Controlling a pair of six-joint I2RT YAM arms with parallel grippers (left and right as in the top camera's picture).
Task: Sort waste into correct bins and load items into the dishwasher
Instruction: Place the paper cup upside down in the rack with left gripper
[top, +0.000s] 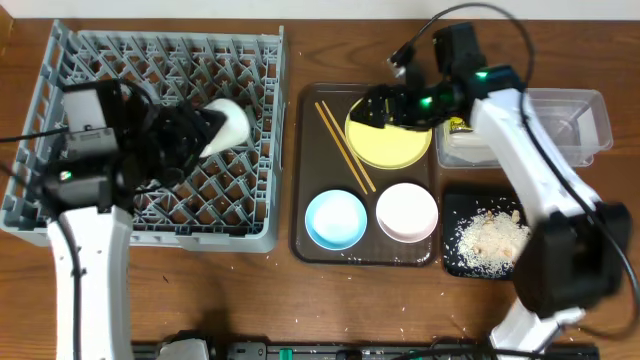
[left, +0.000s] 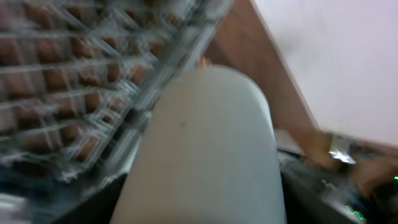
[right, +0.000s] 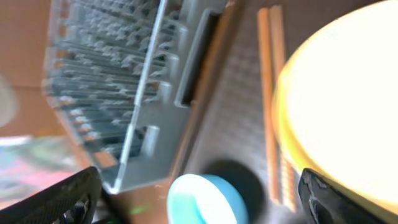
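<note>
Small white cup (top: 230, 125): being held tilted just above the pegs in the right half of the grey dish rack (top: 60, 60); its pale wall is filling the left wrist view.
Left gripper (top: 200, 135): fingers are clamping on the cup.
Right gripper (top: 385, 108): hovering over the upper left edge of the yellow plate (top: 395, 148); fingers (right: 65, 196) are standing wide apart, gripping nothing.
Brown tray (top: 312, 180): carrying the plate, the two chopsticks (top: 345, 146) lying just left of it, the light-blue bowl (top: 335, 218) and the white bowl (top: 407, 211).
Black tray (top: 452, 200): holding the rice scraps (top: 490, 240) and sitting on the table (top: 300, 300) just below the clear tub (top: 590, 110).
</note>
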